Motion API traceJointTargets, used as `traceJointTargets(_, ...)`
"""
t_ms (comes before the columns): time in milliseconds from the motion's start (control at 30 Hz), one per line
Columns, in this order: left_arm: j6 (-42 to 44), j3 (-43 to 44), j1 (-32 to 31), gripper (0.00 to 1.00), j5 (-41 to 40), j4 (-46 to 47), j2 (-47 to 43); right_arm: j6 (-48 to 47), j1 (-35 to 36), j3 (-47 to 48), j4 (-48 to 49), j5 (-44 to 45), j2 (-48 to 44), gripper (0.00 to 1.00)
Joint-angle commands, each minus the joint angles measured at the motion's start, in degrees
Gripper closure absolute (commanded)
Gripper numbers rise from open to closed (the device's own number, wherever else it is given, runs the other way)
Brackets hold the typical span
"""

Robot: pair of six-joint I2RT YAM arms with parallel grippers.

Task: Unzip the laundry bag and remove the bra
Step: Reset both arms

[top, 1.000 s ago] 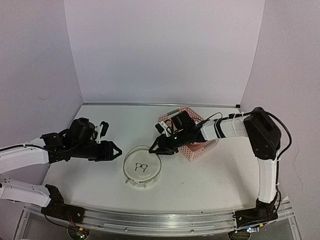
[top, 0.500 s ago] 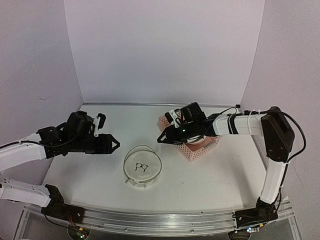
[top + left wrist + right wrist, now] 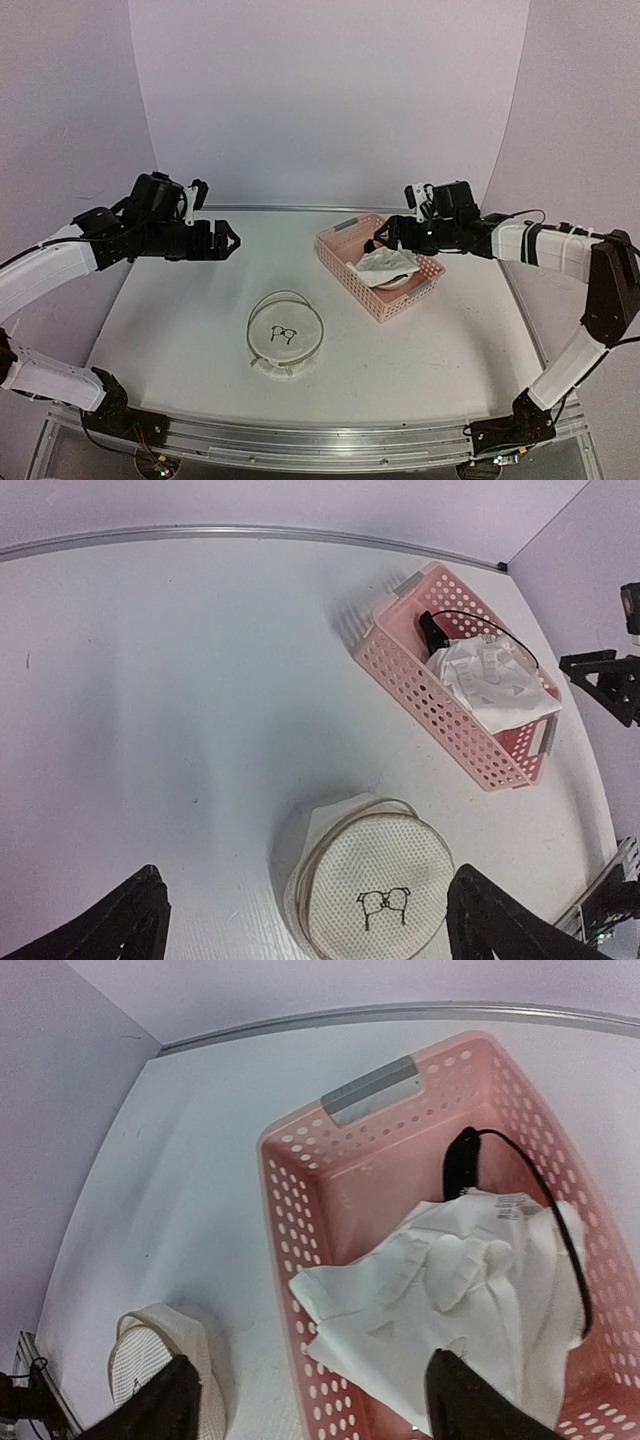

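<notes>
The laundry bag lies flat at the table's front centre, a round white mesh pouch with a small black bra drawing on top. The bra, crumpled white fabric with a thin black strap, lies inside the pink basket. My left gripper hangs open and empty, high above the table and to the back left of the bag. Over the basket's far side, my right gripper is open too, with nothing between its fingers.
The pink lattice basket stands at an angle at the back right of the table. Walls close off the back and both sides. The rail with the arm bases runs along the near edge.
Both grippers have opened wide. The right one moved from the bag's rim across the basket to the back right. The left one rose and drew away to the back left.
</notes>
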Motion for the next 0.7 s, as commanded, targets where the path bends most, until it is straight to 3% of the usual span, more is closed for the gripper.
traceJointTargets(0, 4.57, 6.17, 3.35, 0.01, 2.74, -1.91, 2.27, -0.79, -2.42, -4.11, 2.21, 4.18, -6.29, 0.02)
traceJointTargets(200, 7.01, 10.25, 5.13, 0.01, 1.68, -3.24, 4.20, -1.14, -2.77, -9.53, 3.12, 8.87, -14.33, 0.02)
traceJointTargets(367, 11.13, 9.83, 5.26, 0.01, -6.64, -2.88, 1.11, -0.44, -2.78, -15.23, 3.54, 14.93, -22.10, 0.02)
traceJointTargets(567, 13.98, 6.40, 5.27, 0.01, -4.27, 1.86, -2.56, -0.73, -2.77, -21.53, 3.80, 19.39, -36.64, 0.02)
traceJointTargets(667, 14.84, 3.25, 5.26, 0.01, -3.61, 5.18, -4.73, -0.74, -2.74, -22.38, 3.67, 17.58, -41.58, 0.02)
